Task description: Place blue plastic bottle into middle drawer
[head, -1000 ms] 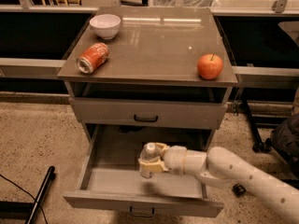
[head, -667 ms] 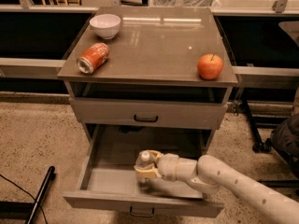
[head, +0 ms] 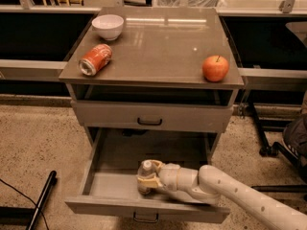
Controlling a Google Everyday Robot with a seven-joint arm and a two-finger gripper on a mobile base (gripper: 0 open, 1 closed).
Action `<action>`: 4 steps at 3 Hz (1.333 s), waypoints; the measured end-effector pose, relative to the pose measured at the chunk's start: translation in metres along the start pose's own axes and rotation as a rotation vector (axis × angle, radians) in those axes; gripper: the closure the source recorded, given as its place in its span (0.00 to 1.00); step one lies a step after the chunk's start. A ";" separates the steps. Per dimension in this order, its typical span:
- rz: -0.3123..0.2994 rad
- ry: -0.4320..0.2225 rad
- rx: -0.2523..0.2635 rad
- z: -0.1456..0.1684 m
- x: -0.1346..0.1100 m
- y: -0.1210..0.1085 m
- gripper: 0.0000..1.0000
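The middle drawer (head: 111, 153) is pulled open below the cabinet top, its pale floor showing. My gripper (head: 147, 180) reaches in from the right, low inside the drawer near its front wall. It is opening around the blue plastic bottle (head: 146, 169), whose white cap and clear neck stick up above the fingers. The bottle stands about upright, its bottom at or near the drawer floor. The lower part of the bottle shows below the gripper's finger.
On the cabinet top (head: 158, 47) lie an orange-red soda can (head: 95, 59) on its side at the left, a white bowl (head: 107, 26) at the back left and an apple (head: 215, 68) at the right. The upper drawer (head: 149, 117) is closed. A black bar (head: 42, 199) lies on the floor at the left.
My gripper has carried the bottle down, deeper inside the drawer. The can, bowl and apple have not moved.
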State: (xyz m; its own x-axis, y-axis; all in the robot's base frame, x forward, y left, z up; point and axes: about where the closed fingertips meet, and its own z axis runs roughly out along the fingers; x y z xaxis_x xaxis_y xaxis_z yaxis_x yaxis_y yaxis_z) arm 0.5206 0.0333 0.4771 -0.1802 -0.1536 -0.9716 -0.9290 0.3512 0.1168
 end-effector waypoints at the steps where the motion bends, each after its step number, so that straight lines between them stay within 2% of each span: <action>1: 0.000 0.000 0.000 0.000 0.000 0.000 0.36; 2: 0.000 0.000 0.000 0.000 0.000 0.000 0.14; 3: -0.018 -0.007 -0.012 0.000 -0.006 0.003 0.00; 4: -0.063 -0.023 -0.042 0.001 -0.020 0.011 0.00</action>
State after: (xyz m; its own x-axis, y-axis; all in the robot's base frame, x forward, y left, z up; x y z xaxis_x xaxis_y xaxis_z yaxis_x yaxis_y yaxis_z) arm 0.5145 0.0413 0.4977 -0.1139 -0.1523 -0.9818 -0.9512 0.3020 0.0635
